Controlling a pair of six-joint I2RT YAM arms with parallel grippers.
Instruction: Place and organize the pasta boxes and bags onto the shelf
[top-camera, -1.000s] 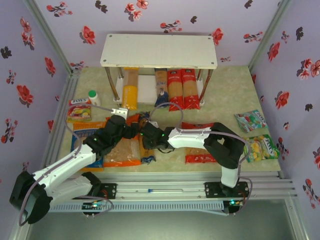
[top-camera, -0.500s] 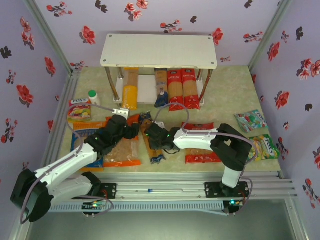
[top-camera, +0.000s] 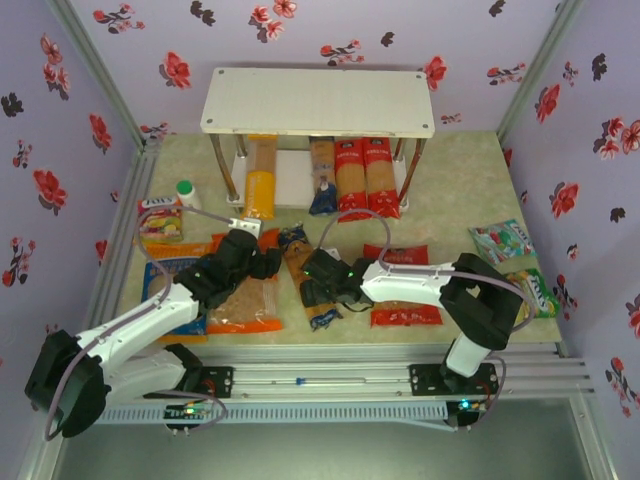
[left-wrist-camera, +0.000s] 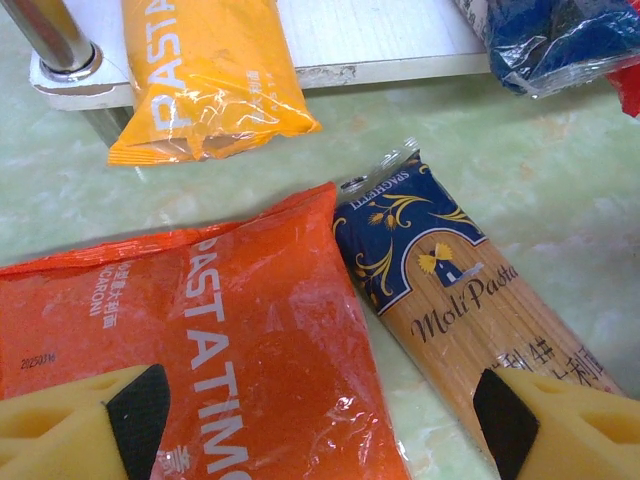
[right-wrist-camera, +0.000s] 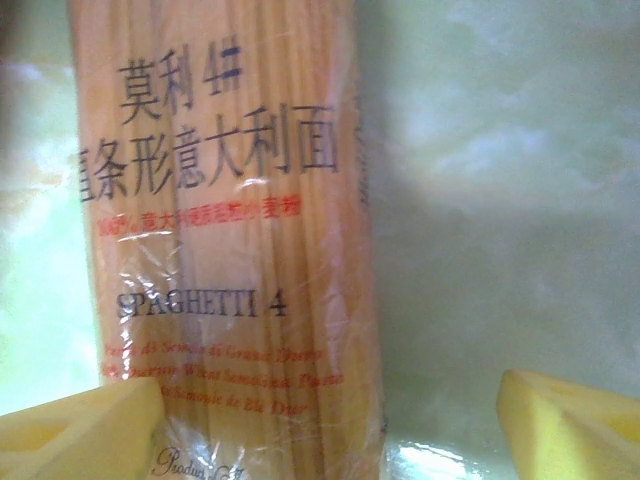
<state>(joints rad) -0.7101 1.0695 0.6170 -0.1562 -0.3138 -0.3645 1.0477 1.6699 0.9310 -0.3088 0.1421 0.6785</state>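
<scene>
Shelf (top-camera: 318, 102) of white board on metal legs at the far side, dark blue clear-windowed spaghetti pack (top-camera: 297, 260) flat on the table (top-camera: 440, 190) before it, left wrist, left gripper (left-wrist-camera: 320, 420) spread wide above orange plastic pillow bag (left-wrist-camera: 200, 330), right wrist, right gripper (right-wrist-camera: 320, 420) open over that spaghetti pack, gripping nothing

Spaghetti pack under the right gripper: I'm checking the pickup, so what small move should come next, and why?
Probably shift the right gripper sideways to centre it before closing. Its jaws stand open above the spaghetti pack, which lies flat on the table, off-centre in the gap between them, and is not yet on the shelf.
</scene>
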